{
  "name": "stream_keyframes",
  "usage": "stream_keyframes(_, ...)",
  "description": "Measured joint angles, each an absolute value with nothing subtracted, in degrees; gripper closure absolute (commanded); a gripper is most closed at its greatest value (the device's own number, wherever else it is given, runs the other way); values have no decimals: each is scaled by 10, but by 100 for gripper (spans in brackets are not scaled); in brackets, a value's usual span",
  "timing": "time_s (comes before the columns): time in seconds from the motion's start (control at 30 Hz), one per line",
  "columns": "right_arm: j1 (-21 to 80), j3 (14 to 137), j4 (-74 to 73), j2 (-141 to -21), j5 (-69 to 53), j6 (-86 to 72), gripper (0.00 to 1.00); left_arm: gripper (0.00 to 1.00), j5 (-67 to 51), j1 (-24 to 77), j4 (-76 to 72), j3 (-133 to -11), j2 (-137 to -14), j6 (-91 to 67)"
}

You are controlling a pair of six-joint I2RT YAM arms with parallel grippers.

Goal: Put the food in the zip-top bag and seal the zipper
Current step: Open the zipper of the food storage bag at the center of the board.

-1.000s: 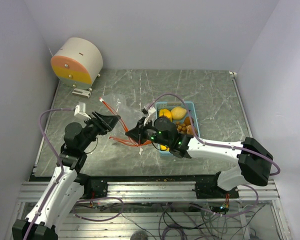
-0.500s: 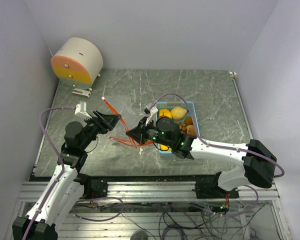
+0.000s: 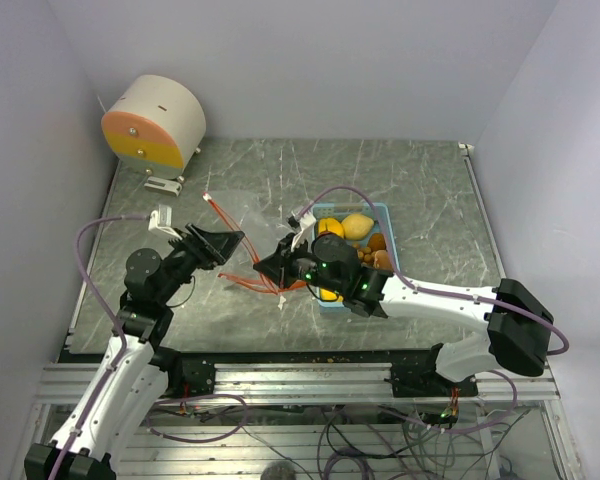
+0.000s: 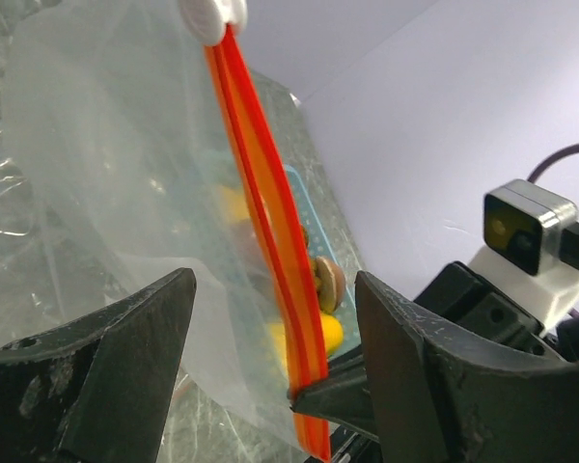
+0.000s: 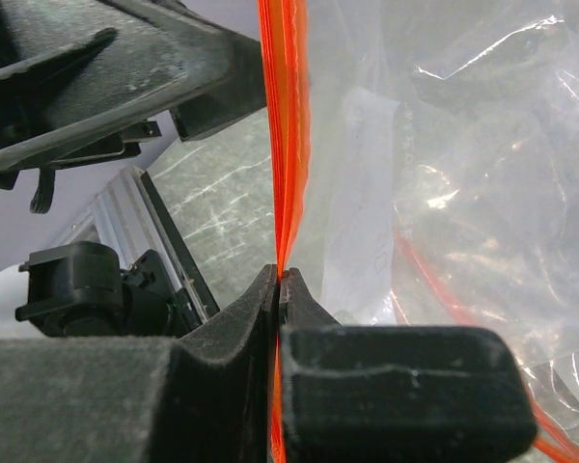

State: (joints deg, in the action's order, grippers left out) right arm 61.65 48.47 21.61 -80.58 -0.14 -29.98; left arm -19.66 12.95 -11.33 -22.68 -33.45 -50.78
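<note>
The clear zip-top bag (image 3: 242,240) hangs between my grippers, its orange zipper strip (image 4: 266,222) running up to a white slider (image 4: 212,13). My right gripper (image 5: 278,277) is shut on the zipper strip (image 5: 283,145); in the top view it sits left of the tray (image 3: 271,267). My left gripper (image 4: 270,285) is open, its jaws either side of the strip without touching it; it also shows in the top view (image 3: 223,241). The food lies in the light blue tray (image 3: 375,206): a yellow fruit (image 3: 357,225), an orange fruit (image 3: 329,227), brown balls (image 3: 366,258).
A cream and orange drum (image 3: 155,122) stands at the back left corner. A small white fixture (image 3: 163,184) sits in front of it, and a white camera mount sits on my left gripper. Walls close in on three sides.
The upper end of the zipper strip with its slider has risen slightly. My left arm has shifted a little to the left, jaws still open. The right gripper has kept its grip.
</note>
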Motion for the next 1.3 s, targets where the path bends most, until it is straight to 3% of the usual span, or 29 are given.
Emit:
stream_keyframes(0.67,617,499,201,-802,8,-296,100,40,-223,130,-122,-198,-305,-495)
stream_keyframes(1.1,617,504,189,-805,-1,-295,100,39,-227,130,-190,-198,-375,-524)
stream_keyframes(1.3,617,505,187,-805,-7,-294,100,45,-227,130,-201,-198,-376,-529)
